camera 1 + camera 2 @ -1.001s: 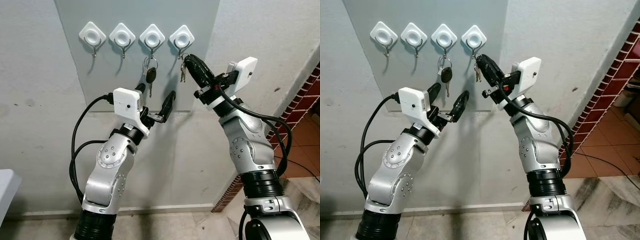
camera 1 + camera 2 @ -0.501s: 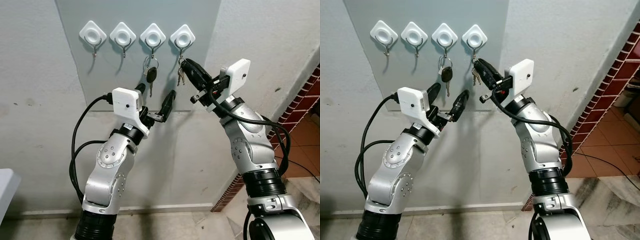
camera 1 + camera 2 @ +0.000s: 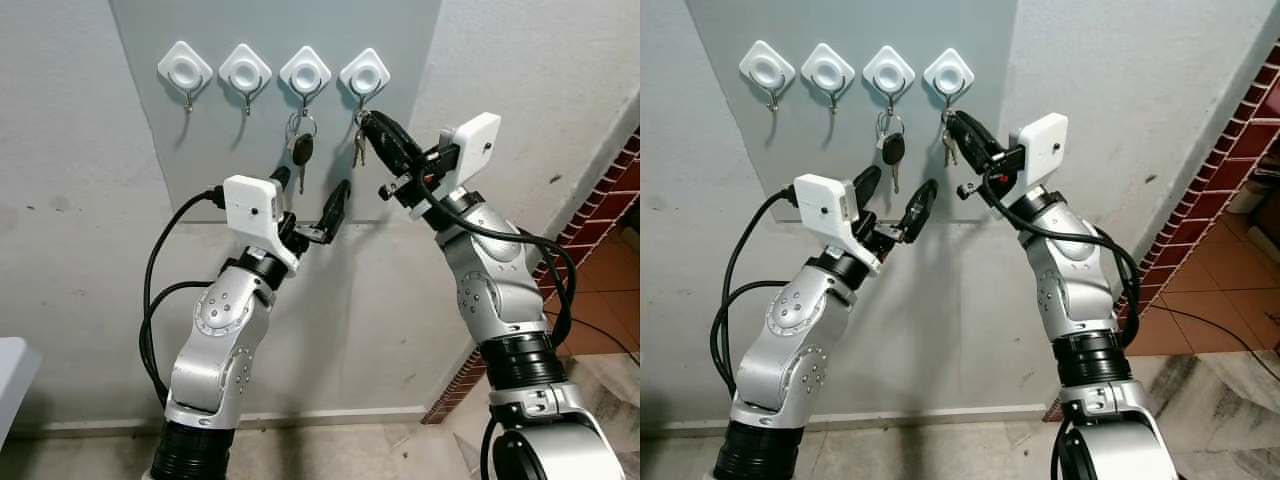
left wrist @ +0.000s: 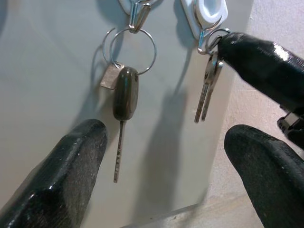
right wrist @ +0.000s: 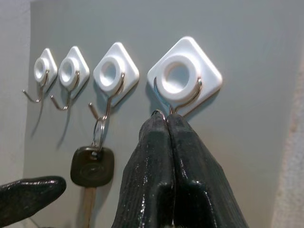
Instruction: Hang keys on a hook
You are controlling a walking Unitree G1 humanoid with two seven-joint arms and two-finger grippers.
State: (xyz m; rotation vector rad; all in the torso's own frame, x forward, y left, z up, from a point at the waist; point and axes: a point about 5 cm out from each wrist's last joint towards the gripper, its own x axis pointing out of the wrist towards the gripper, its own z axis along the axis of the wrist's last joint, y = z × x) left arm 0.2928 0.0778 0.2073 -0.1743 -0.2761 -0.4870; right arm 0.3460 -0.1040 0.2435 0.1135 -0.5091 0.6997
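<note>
Barely moved since 1 second ago, the right end effector pinches the keys shut at the rightmost of 4 hooks, their ring seemingly on it. Below, the left end effector gapes wide beneath the black-fobbed key.

I see a grey painted wall, red brick edging at right, and stained concrete floor.
</note>
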